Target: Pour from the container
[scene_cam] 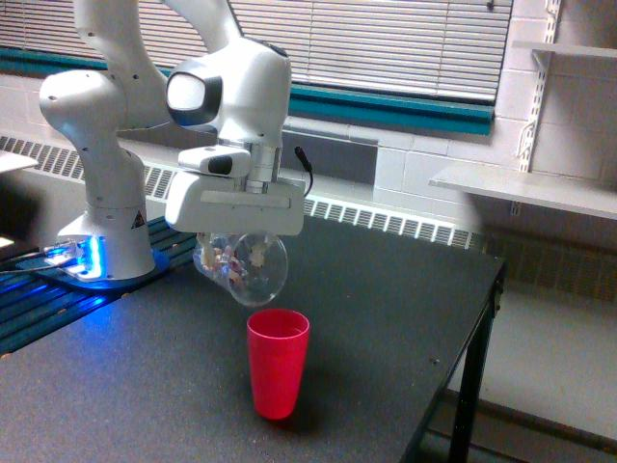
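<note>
The pincer [238, 239] is clamped on the clear, round-rimmed container [243, 266], tipped above the opaque red cup [278, 362] on the matte black counter [386, 318]. Small bits inside it blur; its handle is hidden.

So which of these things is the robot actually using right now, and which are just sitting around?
In use:
- clear mug, held tipped in the gripper
- red cup, standing below it on the black table

Just there:
- wall shelf
- window blinds
- radiator
</note>
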`<control>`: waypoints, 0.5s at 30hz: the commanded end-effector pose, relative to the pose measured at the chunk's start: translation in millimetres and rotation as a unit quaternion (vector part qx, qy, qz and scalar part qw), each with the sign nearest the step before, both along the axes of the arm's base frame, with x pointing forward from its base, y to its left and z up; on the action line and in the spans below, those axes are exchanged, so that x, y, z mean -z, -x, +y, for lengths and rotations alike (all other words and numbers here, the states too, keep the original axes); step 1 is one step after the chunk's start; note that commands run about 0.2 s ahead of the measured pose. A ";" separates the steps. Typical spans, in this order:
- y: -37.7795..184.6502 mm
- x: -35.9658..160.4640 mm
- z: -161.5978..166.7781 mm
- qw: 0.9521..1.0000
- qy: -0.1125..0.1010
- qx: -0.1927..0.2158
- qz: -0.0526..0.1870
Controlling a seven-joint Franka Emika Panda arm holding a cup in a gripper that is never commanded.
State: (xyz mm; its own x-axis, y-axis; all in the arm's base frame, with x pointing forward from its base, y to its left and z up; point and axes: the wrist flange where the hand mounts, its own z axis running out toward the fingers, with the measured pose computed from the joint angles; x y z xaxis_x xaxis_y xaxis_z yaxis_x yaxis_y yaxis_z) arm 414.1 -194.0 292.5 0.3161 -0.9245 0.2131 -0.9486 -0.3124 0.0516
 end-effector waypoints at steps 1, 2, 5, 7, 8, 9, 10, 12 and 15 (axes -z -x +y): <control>-5.1 -5.6 -2.0 1.000 0.005 -0.013 0.002; -5.9 -5.8 -2.0 1.000 0.005 -0.015 0.002; -6.1 -4.3 -2.5 1.000 0.007 -0.018 0.008; -6.2 -4.2 -2.8 1.000 0.008 -0.021 0.013; -6.3 -4.3 -2.8 1.000 0.008 -0.021 0.016; -6.4 -4.7 -3.3 1.000 0.009 -0.021 0.019; -6.2 -4.5 -3.7 0.999 0.010 -0.021 0.023; -5.6 -4.4 -4.4 0.999 0.009 -0.024 0.028; -6.9 -4.6 -2.9 0.999 0.007 -0.025 0.032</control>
State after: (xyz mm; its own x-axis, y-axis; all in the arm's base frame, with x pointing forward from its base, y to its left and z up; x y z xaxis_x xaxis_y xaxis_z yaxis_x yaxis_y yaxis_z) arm 418.3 -198.2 297.0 0.3440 -0.9149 0.2113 -0.9388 -0.3313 0.0938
